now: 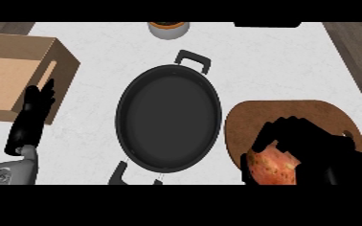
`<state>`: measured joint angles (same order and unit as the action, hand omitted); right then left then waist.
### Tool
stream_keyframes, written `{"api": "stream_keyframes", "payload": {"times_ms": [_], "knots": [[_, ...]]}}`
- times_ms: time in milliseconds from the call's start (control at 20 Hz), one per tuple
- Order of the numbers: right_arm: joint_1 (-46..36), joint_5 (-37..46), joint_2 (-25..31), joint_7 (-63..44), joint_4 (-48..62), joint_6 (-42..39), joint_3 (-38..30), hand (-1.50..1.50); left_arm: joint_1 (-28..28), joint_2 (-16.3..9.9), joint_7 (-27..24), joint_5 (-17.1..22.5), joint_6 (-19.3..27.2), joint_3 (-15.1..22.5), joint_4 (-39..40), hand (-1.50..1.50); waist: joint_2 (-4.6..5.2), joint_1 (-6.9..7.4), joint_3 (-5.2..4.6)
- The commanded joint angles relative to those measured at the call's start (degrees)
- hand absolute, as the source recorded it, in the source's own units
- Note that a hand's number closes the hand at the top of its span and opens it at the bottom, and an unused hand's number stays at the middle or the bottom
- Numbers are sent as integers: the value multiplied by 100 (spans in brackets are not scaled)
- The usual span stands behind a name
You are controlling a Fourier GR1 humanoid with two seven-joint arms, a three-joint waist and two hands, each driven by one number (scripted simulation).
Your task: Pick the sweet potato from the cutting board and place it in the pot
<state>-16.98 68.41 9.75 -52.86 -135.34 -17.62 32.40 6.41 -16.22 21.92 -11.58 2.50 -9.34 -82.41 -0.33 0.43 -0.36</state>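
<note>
Curling right hand (304,146) round sweet potato (272,168) on cutting board (283,112); risking slip over pot (168,117) rim (left hand (32,112) resting open, far side).

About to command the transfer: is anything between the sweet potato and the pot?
Nothing visible. The right hand curls over the reddish-orange sweet potato on the round brown wooden cutting board; only bare white counter separates the board from the empty black two-handled pot to its left.

You have one pot (168,118), one cutting board (283,115), one sweet potato (274,167) and one wooden box (28,72). You also have one small jar (168,29) at the far edge. Two hands show: left hand (29,117), right hand (308,146).
</note>
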Motion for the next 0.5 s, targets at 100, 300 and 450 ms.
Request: {"api": "stream_keyframes", "payload": {"times_ms": [100,300,450], "knots": [[-1957,-500,-944,-1453,579,-1055,-55,150,-39,-20,-5,2,-73,18,-91,0,13,75,13],[-2570,-1119,-961,-1622,1686,-534,-213,150,173,-40,350,12,-135,62,-282,0,23,73,25],[-2603,-1525,-967,-1647,2153,-338,-236,150,-62,-17,-73,36,-127,-25,-42,0,29,45,27]]}}
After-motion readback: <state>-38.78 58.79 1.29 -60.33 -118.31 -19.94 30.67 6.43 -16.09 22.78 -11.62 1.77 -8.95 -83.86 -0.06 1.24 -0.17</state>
